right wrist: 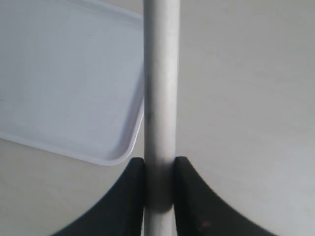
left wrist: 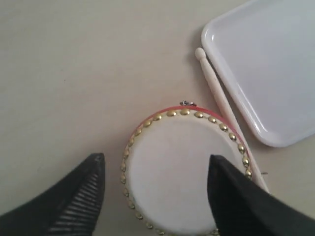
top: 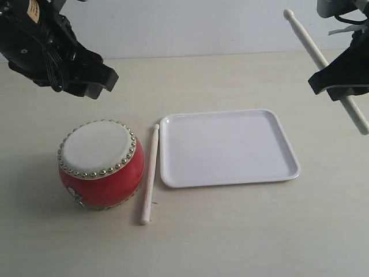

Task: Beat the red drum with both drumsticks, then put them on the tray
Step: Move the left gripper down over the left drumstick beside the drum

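Observation:
The red drum (top: 101,164) with its cream skin and brass studs stands at the front left of the table. One pale drumstick (top: 150,173) lies on the table between the drum and the white tray (top: 228,176). My left gripper (left wrist: 156,164) hangs open above the drum (left wrist: 184,172), holding nothing; the lying drumstick (left wrist: 216,93) and the tray (left wrist: 231,73) show beyond it. High at the right, my right gripper (top: 340,86) is shut on the second drumstick (top: 314,49), which slants with its tip up. In the right wrist view that stick (right wrist: 160,88) sits clamped at my right gripper (right wrist: 159,167), the tray (right wrist: 120,152) corner beside it.
The pale tabletop (top: 230,231) stretches around the drum and tray, with a light wall behind. Nothing lies inside the tray.

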Available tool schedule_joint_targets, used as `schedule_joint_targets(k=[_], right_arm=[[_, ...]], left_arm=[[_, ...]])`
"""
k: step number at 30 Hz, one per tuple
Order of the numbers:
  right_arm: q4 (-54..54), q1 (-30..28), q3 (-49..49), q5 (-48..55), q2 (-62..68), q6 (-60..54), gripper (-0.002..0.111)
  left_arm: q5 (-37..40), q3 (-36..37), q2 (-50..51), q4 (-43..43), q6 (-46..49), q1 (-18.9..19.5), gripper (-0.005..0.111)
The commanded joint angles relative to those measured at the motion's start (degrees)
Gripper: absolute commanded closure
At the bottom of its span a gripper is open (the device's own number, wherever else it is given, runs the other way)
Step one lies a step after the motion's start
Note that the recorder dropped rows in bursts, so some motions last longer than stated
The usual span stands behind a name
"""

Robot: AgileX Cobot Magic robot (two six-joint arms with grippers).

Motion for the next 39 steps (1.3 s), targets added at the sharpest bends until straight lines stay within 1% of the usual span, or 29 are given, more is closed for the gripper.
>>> schedule_joint_targets(k=[1,3,5,8,10,11,14,16,18,20,21,25,28,35,39], right_arm=[[0.50,0.12,-0.51,-0.35,0.09,-0.40,0.108],[1.75,0.12,-0.51,-0.10,-0.02,-0.26,0.108],[2.80,0.12,-0.51,0.48,-0.16,-0.26,0.108],[3.45,0.12,-0.51,3.20,-0.53,-0.46,0.108],[3.45,0.12,-0.43,4.36,-1.11,-0.46,0.108],[3.76,0.12,-0.43,4.37,-1.51,-0.46,0.108],[4.88,0.12,-0.43,4.50,-2.92,-0.81,0.108],[5.32,0.12,-0.43,4.62,-3.94,-0.85,0.108],[6.83,0.12,-0.43,4.62,-4.76,-1.88,0.108],[8.98,0.12,-0.43,4.62,-5.16,-2.72,0.108],[9.86,0.12,-0.43,4.74,-5.17,-3.43,0.108],[12.61,0.12,-0.43,4.74,-5.05,-5.31,0.108],[13.13,0.12,-0.43,4.74,-5.05,-5.40,0.108],[14.43,0.12,-0.43,4.86,-5.05,-5.97,0.108],[14.43,0.12,-0.43,4.95,-5.05,-6.07,0.108]], left_arm=[[4.23,-0.90,-0.58,-4.42,0.27,-0.27,0.047],[5.52,-0.90,-0.58,-10.07,1.30,-0.50,0.047],[6.95,-0.90,-0.58,-12.95,0.66,-1.76,0.047],[7.90,-0.90,-0.95,-13.74,-4.31,-5.04,0.047],[7.09,-0.90,-1.18,-13.74,-7.39,-8.71,0.047],[6.51,-0.79,-1.18,-13.39,-9.17,-10.35,0.047],[1.98,0.85,-1.07,-11.14,-15.45,-16.81,0.047],[-1.15,3.01,-0.81,-7.82,-21.73,-20.74,0.047],[-3.59,5.84,-0.57,-3.58,-29.08,-23.84,0.047],[-5.81,8.37,-0.19,-0.09,-35.86,-25.58,0.047],[-7.35,10.09,0.05,0.88,-39.84,-26.27,0.047],[-9.97,13.36,1.67,1.43,-44.27,-26.54,0.047],[-10.12,13.59,3.75,1.52,-46.27,-26.54,0.047],[-10.70,13.59,8.63,2.25,-57.36,-26.54,0.047],[-11.38,13.59,10.39,2.11,-60.87,-26.54,0.047]])
